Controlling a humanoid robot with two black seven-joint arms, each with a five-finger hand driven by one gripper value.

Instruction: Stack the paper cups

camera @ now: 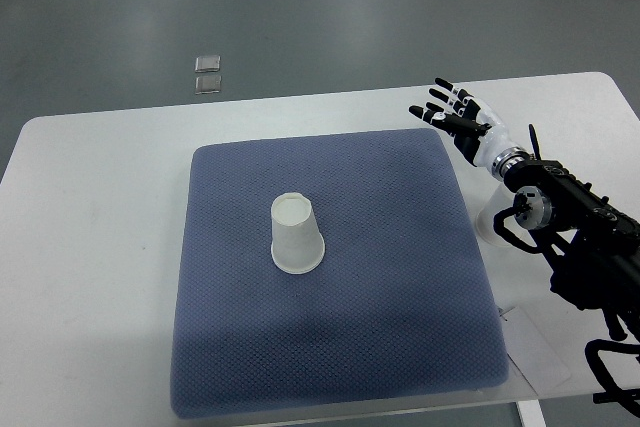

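A white paper cup (296, 235) stands upside down near the middle of the blue-grey mat (400, 277). It looks like one cup or a nested stack; I cannot tell which. My right hand (452, 112) is above the table beyond the mat's far right corner, well to the right of the cup, fingers spread and empty. Its black arm (580, 237) comes in from the right edge. The left arm is out of view.
The mat lies on a white table (90, 247). A white object (492, 225) sits partly hidden under my right forearm, off the mat's right edge. Two small clear squares (208, 73) lie on the grey floor beyond the table.
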